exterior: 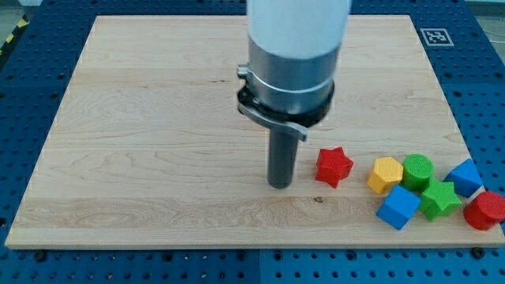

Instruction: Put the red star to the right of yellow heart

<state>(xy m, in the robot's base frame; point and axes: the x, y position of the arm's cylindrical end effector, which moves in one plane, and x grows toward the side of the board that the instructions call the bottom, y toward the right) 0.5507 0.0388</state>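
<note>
The red star (334, 166) lies on the wooden board (142, 142) right of centre, near the view's bottom. My tip (280, 185) rests on the board just left of the red star, with a small gap between them. A yellow block (385, 174) lies to the star's right, at the left end of a cluster of blocks; its shape is a hexagon, not a heart.
The cluster at the view's bottom right holds a green cylinder (417, 170), a green star (439, 198), a blue cube (398, 207), a blue block (465, 177) and a red block (485, 211) at the board's edge. The arm's wide body (293, 55) hangs over the board's top centre.
</note>
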